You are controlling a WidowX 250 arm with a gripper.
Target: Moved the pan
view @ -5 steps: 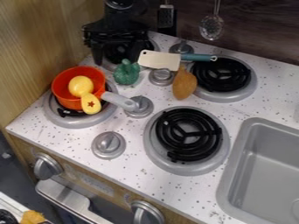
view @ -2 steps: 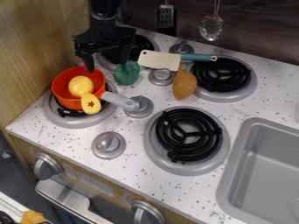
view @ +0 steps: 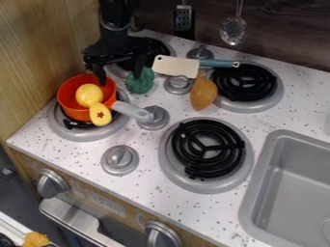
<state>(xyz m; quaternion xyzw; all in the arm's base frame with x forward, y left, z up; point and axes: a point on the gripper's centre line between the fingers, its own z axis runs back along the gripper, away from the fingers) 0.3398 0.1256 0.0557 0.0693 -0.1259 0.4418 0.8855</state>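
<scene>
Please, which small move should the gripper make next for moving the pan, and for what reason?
Probably the gripper should shift slightly towards the camera before it goes lower. Its open fingers hang at the far side of the red pan, one near the pan's rim and the other by the green toy vegetable, so going straight down could press on the vegetable.

The pan (view: 68,107) is bright orange-red, and its handle (view: 130,111) is grey. The toy (view: 89,95) in it is yellow (with a little reddish-brown star!). The surface (view: 151,183) is white with lots of dark dots. The pepper (view: 140,81) is dark green. The flat blade (view: 175,66) is cream, with a blue-green grip (view: 219,63). The burner rings (view: 207,148) are black. The sink (view: 290,188) is plain grey. The side wall (view: 42,58) is tan with wavy wood lines.
</scene>
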